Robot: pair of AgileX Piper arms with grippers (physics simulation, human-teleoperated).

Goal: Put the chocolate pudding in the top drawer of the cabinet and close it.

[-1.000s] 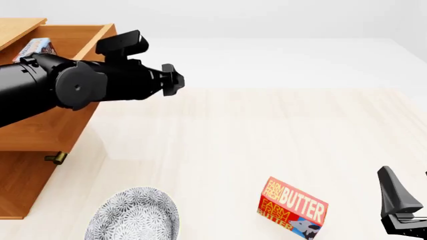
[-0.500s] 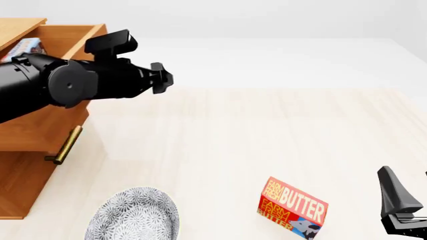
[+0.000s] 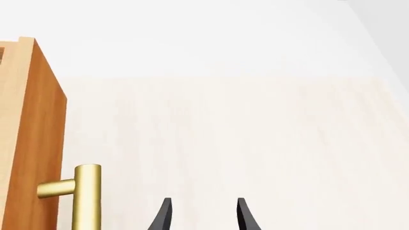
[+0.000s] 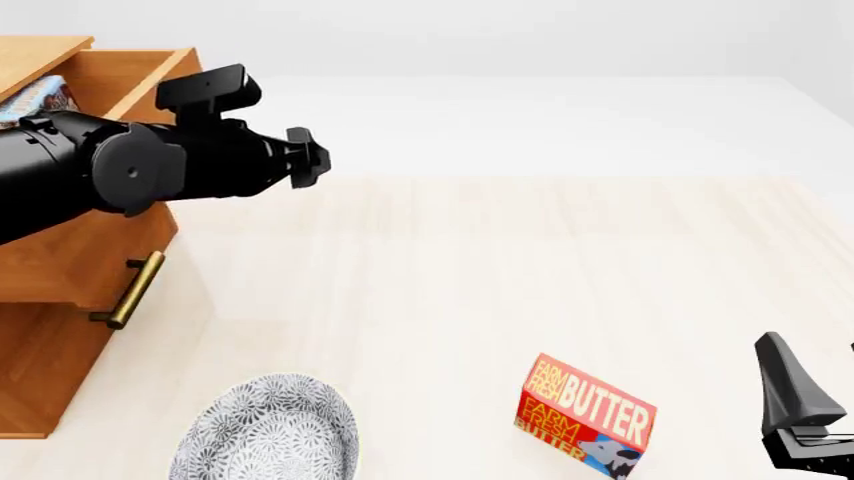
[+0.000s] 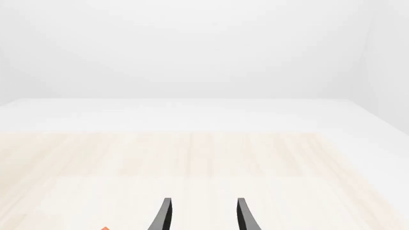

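In the front view the cabinet [image 4: 54,330] fills the 9 o'clock edge of the counter [image 4: 507,260], and its top drawer [image 4: 114,255] stands pulled out, its light-brown front facing toward 3 o'clock. The brass handle [image 4: 131,290] of the drawer below it shows below the left arm, at about 8 o'clock from the arm's tip. Inside the top drawer, up at 10 o'clock in the picture, a corner of the chocolate pudding [image 4: 40,97] peeks out with its light blue panel, the rest hidden behind the arm.

The left arm lies across the drawer's open top and reaches toward 3 o'clock; the left gripper [image 4: 304,157] hangs above the counter just past the drawer front, pushing it in toward the cabinet. In the left wrist view the two dark fingers [image 3: 162,218] stand apart with bare counter between them, holding nothing, and the drawer front and the brass handle [image 3: 82,196] sit just beside them.

The right gripper [image 4: 807,425] rests low at the 4 o'clock corner of the front view. In the right wrist view its fingers [image 5: 163,216] are likewise spread with nothing between them.

A red-orange BUTTER box [image 4: 585,416] stands at 5 o'clock, and a patterned grey plate [image 4: 274,430] lies at 7 o'clock, near the cabinet's base.
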